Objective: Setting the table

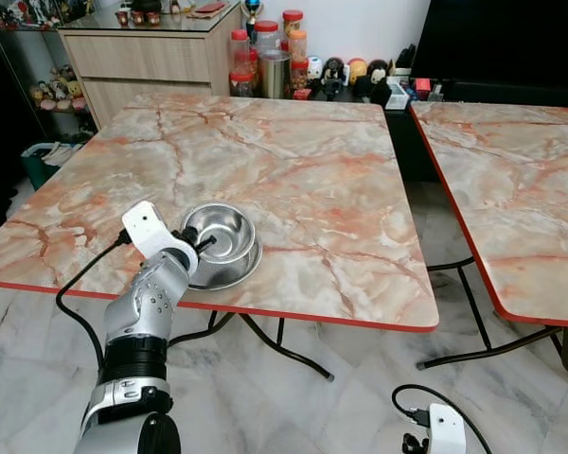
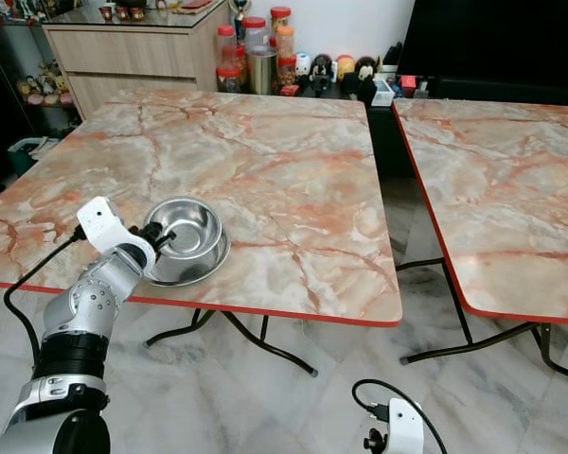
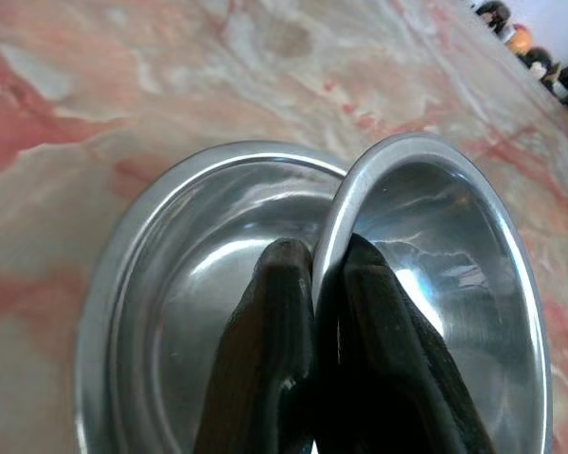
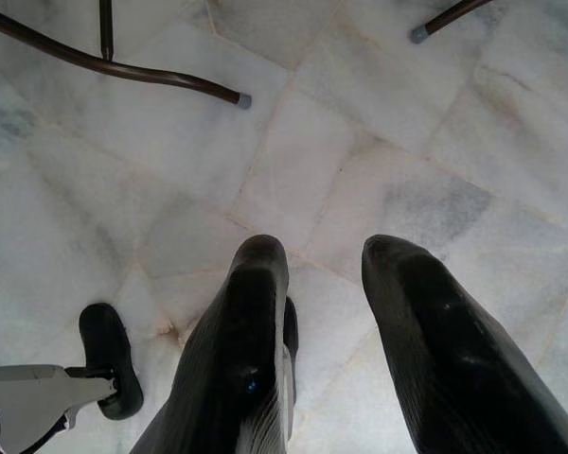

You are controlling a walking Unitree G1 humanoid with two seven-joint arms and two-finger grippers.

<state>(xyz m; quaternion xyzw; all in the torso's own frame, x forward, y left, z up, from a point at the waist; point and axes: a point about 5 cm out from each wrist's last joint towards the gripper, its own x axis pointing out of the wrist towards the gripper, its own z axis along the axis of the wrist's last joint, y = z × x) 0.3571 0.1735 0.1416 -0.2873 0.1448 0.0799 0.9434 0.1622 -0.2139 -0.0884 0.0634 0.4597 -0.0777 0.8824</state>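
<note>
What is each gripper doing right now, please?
Left gripper: shut on the rim of the upper steel bowl, which is held tilted over the lower bowl.
Right gripper: open, holding nothing, hanging over the floor.

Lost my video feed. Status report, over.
Left gripper shut on upper bowl rim, over lower bowl. Right gripper open, idle above floor. Marble table ahead.

Left arm [image 1: 142, 312]: silver perforated casing, black joint collar, white wrist block, black cable looped alongside. Jaws: glossy black, tapered, rounded tips.
</note>
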